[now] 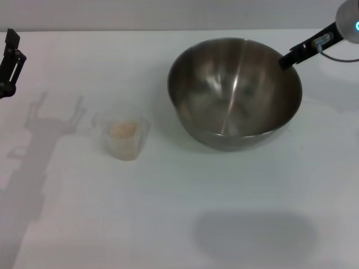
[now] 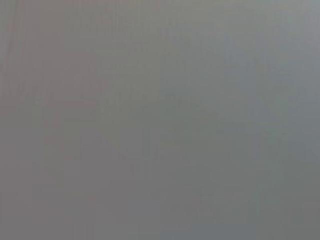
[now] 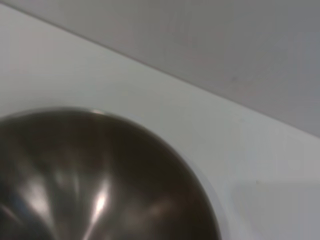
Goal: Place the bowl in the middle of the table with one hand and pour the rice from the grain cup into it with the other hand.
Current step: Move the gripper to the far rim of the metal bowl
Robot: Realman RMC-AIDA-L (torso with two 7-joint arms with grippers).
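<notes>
Bowl point(image 1: 234, 92) sits on the bench point(image 1: 179, 213) at 1 o'clock, right gripper point(image 1: 287, 60) at its far-right rim, grip state unreadable; left gripper point(image 1: 10, 56) idle at 10 o'clock, open; a shallow rim pinch could slip and knock the rice-filled cup point(image 1: 124, 137).

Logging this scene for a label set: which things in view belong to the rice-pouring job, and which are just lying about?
Job:
bowl, empty, right pincer at its rim
grain cup, upright
rice inside the cup
left pincer, at the table's left edge
table

Lying about:
nothing visible
</notes>
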